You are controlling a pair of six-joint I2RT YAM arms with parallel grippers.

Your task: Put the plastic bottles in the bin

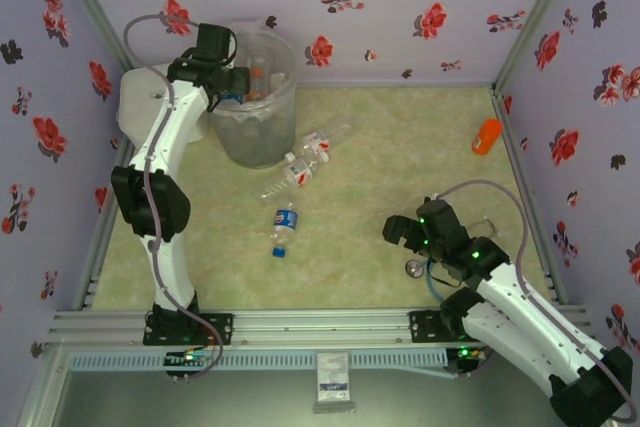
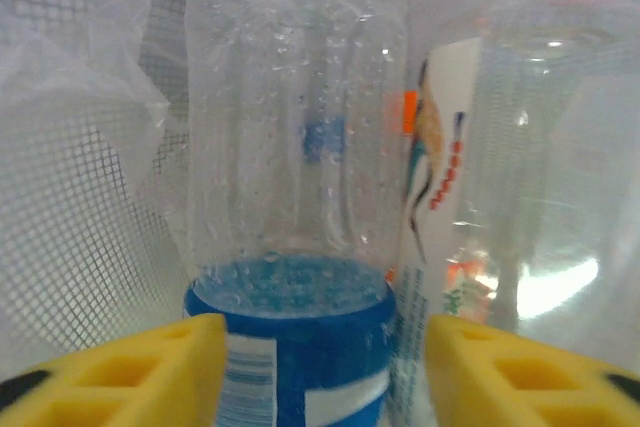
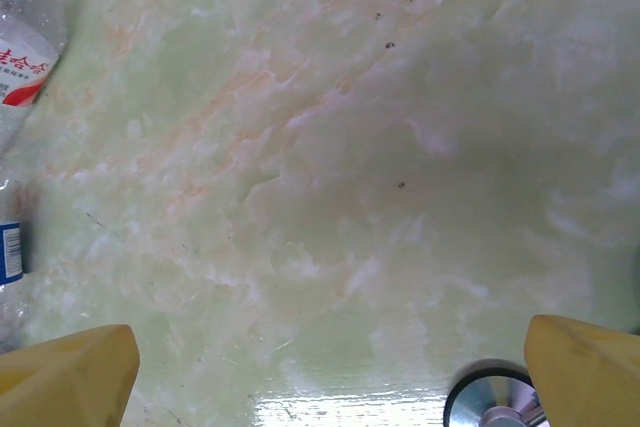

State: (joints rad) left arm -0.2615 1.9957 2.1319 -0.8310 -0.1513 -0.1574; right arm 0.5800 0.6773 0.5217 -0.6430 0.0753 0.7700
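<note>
Well, right gripper [image 3: 328,352]: jaws wide over bare table [image 3: 380,147]; its yellow finger ends sit at the lower corners, the rest out of frame.
Disc [image 3: 490,405]: small, round and metallic, just beside the right finger, cut off by the frame edge; what it is, unclear.
Blue bottle [image 1: 284,230]: lying mid-table, a blue end toward the arms; the right wrist view catches a sliver of its label at the left edge.
Red bottles [image 1: 300,172]: two with red-white labels, lying aslant just beyond it, short of the bin; the wrist view crops one at its top-left corner.
Orange object [image 1: 487,135]: by the far right wall, well apart.
Bin [image 1: 262,137]: far left; from above, bag and contents blur together.
Left gripper [image 2: 325,342]: down inside the bin, fingers [image 2: 140,372] either side of a blue-labelled bottle [image 2: 295,147]; a slim gap shows at the right finger, and the jaws are opening, letting it go.
Neighbour: a clear, white-labelled bottle [image 2: 432,177] just beside it, cut off.
</note>
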